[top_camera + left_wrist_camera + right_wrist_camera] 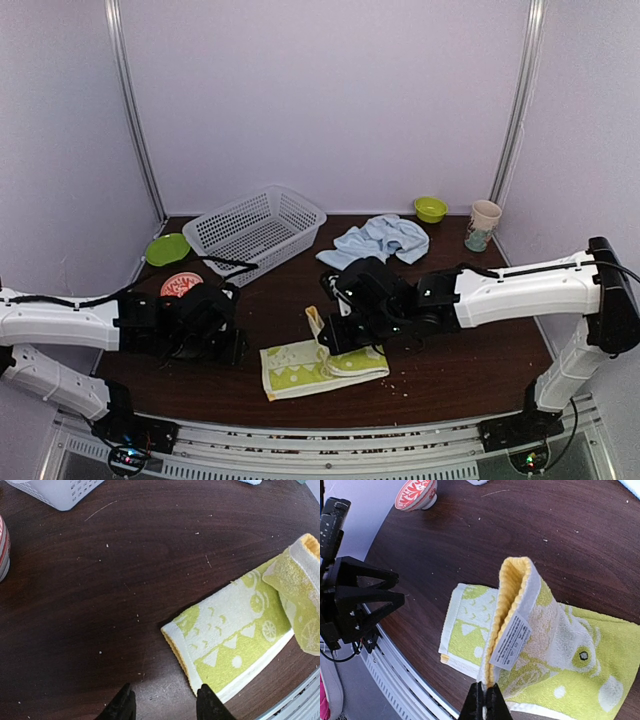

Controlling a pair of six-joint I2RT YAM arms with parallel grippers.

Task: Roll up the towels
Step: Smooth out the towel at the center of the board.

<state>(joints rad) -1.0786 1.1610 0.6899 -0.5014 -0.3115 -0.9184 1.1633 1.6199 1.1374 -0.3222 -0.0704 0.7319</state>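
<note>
Lemon towel (295,375) flat on table (470,340) nr front edge, mid, btwn both grippers. L gripper (165,710) just off lemon towel's left end, over bare wood, jaws part spread, nothing btwn. R gripper (485,700) over right half, pressed tight on edge of raised flap. Pale crumbs scattered on wood round it. Further back on left: red bowl (180,284) behind L arm, then green plate (167,249), white basket (255,228) just beside plate. Blue towel (385,240) at back, right of centre, well apart from lemon towel, crumpled in loose heap. Green bowl (431,208) and cup (484,225) beyond it to right, nr wall. Lemon towel up close: folded to long strip, lime w/ white print, white border, yellow underside; right end lifted, doubled into upright loop, care label showing by pinch point.
</note>
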